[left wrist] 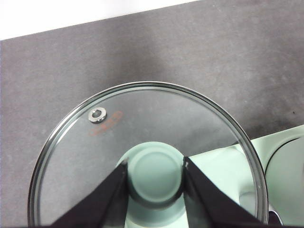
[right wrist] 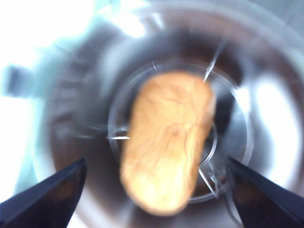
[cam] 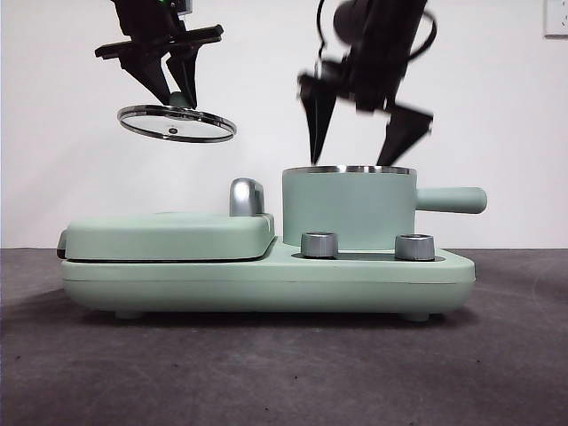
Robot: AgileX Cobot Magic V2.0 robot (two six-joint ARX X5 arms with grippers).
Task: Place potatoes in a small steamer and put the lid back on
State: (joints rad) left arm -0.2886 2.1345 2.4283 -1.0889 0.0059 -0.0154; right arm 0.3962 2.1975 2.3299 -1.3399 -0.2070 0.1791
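Note:
The small steamer (cam: 348,209), a mint-green pot with a steel rim and side handle, stands on the right of the appliance. The orange-brown potato (right wrist: 166,147) lies inside it, seen blurred in the right wrist view; the front view hides it. My right gripper (cam: 368,133) is open and empty just above the pot's rim, its jaws spread wide (right wrist: 156,190). My left gripper (cam: 176,89) is shut on the mint knob (left wrist: 156,173) of the glass lid (cam: 177,123) and holds it tilted in the air, high above the griddle at the left.
The flat mint-green griddle cover (cam: 169,235) with a chrome handle (cam: 246,197) lies left of the pot. Two steel dials (cam: 319,244) sit on the base (cam: 266,284) in front of the pot. The dark table (cam: 284,373) spreads in front.

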